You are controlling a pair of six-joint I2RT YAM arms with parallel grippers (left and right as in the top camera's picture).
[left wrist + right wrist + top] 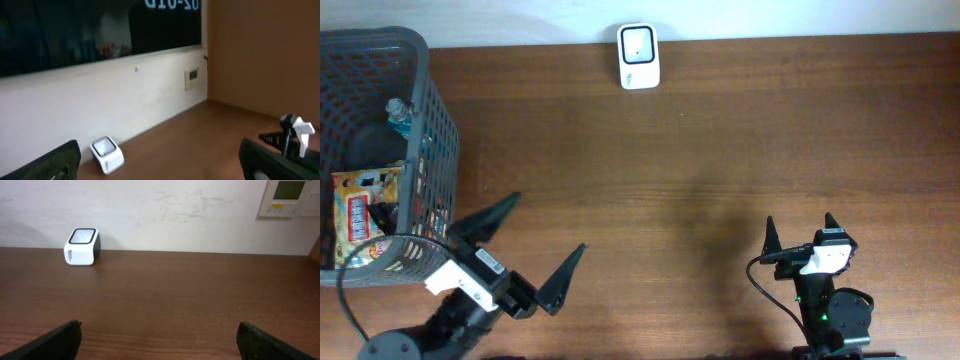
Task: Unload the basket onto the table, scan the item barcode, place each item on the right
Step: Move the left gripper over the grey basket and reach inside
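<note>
A white barcode scanner [638,56] with a dark window stands at the table's far edge; it also shows in the left wrist view [107,154] and the right wrist view [82,246]. Items lie in the dark mesh basket [432,120] at the left: a yellow-and-red packet [360,210] and a clear bottle [400,115]. My left gripper [546,226] is open near the front left, beside the basket, nothing between its fingers. Open and empty too, my right gripper [800,232] sits at the front right.
The brown wooden table [700,160] stretches between the grippers and the scanner. A white wall with a small control panel [287,197] rises behind the table's far edge. The right arm [292,132] shows at the right of the left wrist view.
</note>
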